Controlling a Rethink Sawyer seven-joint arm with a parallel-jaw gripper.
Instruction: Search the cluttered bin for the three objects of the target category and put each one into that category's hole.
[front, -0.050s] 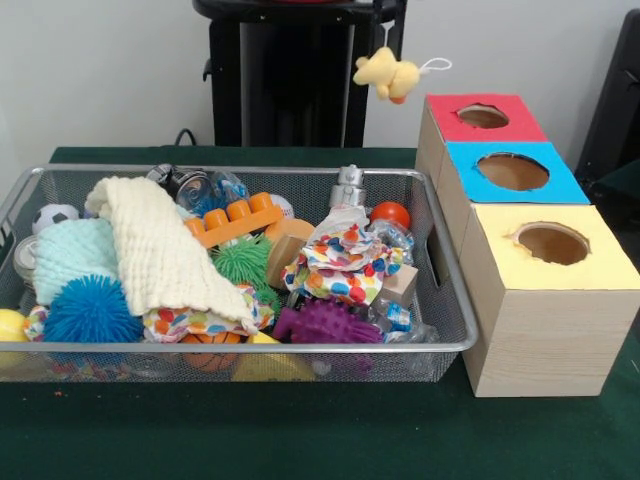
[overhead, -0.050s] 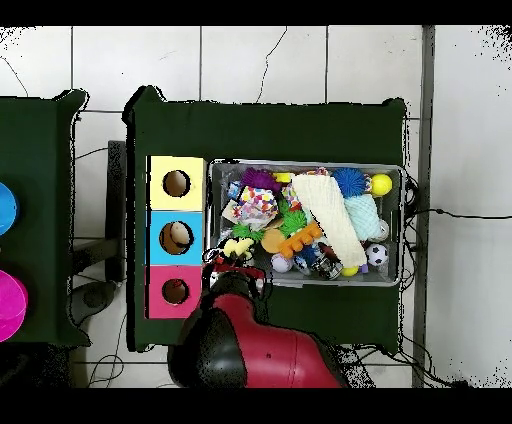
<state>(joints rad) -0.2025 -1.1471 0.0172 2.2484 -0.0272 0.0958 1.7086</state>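
A yellow plush duck (front, -0.050s: 386, 75) with an orange beak and a white loop hangs in the air, just left of the red-topped box (front, -0.050s: 510, 125). My gripper (front, -0.050s: 386, 35) shows only at the picture's top edge, shut on the duck from above. In the overhead view the gripper (overhead, -0.050s: 232, 262) hangs over the corner of the wire bin (overhead, -0.050s: 305, 281) nearest the boxes, with the duck (overhead, -0.050s: 236, 248) under it. Three boxes stand in a row, each with one round hole: red (overhead, -0.050s: 176, 291), blue (overhead, -0.050s: 176, 237) and yellow (overhead, -0.050s: 176, 183).
The wire bin (front, -0.050s: 440, 260) holds a cream cloth (front, -0.050s: 160, 250), a mint cloth (front, -0.050s: 72, 255), blue (front, -0.050s: 90, 310), green (front, -0.050s: 243, 262) and purple (front, -0.050s: 325, 322) spiky balls, an orange brick (front, -0.050s: 235, 220), a polka-dot cloth (front, -0.050s: 345, 265), cans and small balls. Something pale lies inside the blue hole.
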